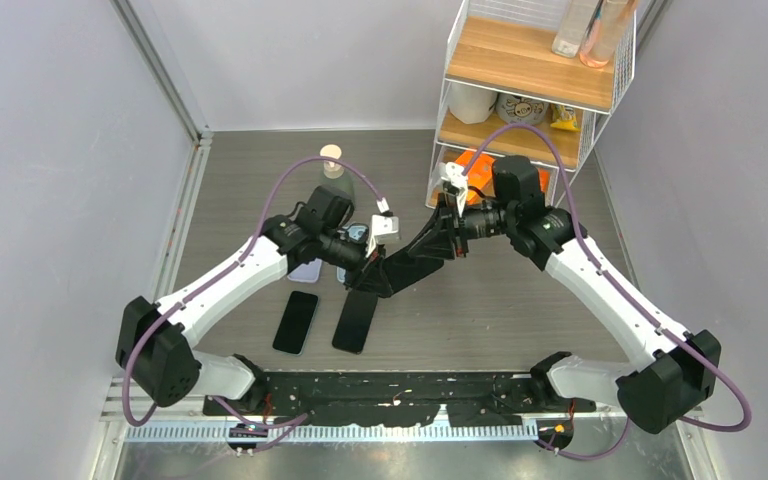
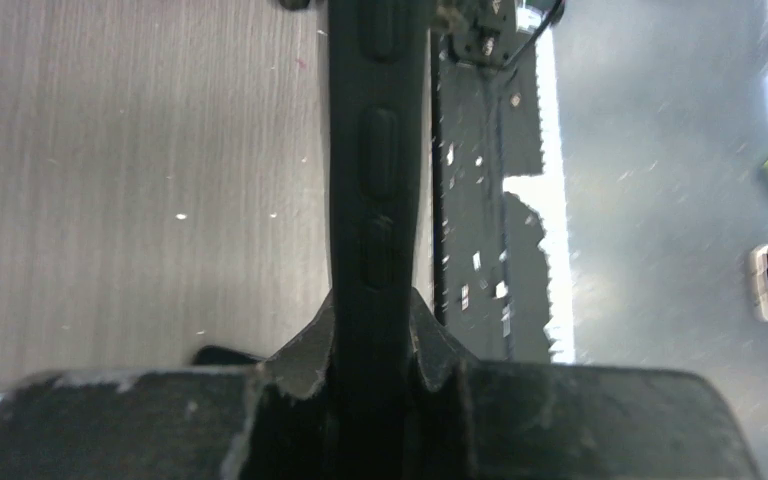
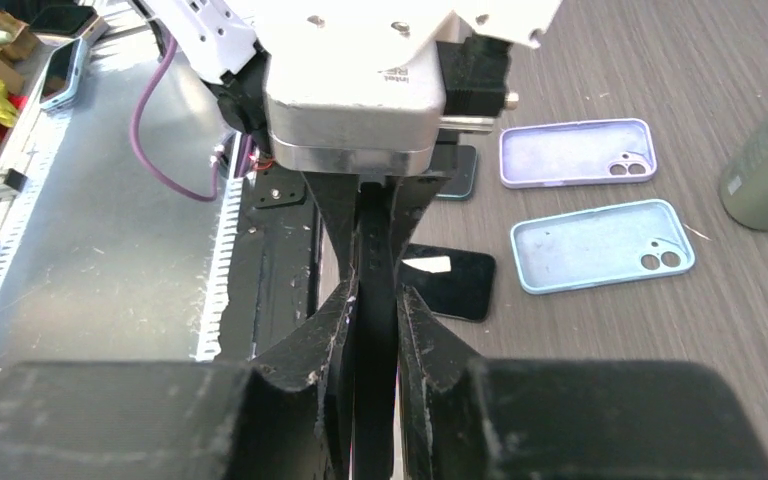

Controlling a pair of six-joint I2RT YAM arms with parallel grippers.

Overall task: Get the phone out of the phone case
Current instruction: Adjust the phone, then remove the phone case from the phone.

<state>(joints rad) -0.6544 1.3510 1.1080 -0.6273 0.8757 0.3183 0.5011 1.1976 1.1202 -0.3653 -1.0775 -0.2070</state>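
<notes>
The black phone case (image 1: 407, 262) is held in the air above the middle of the surface (image 1: 520, 310), gripped from both ends. The left jaws are pinched on one narrow edge, where moulded side buttons can be seen in the left wrist view. The right jaws are pinched on the opposite end. This two-sided hold is judged to serve the removal: one end is steadied so that the other can be flexed or peeled away from the phone. Whether the phone sits fully inside the case cannot be told, since only a dark edge is shown in each wrist view. One case is counted in the jaws. Two empty cases lie flat under the left arm, a lavender case (image 3: 577, 153) and a light blue case (image 3: 602, 245), just beside each other with camera cut-outs up. Two phones are counted toward the near edge, left of centre: a blue-rimmed phone (image 1: 298, 322) and a black phone (image 1: 355, 320), side by side and apart from the cases. One bottle (image 1: 332, 160) stands upright near the far edge. One wire rack (image 1: 535, 90) is set at the far right corner.
</notes>
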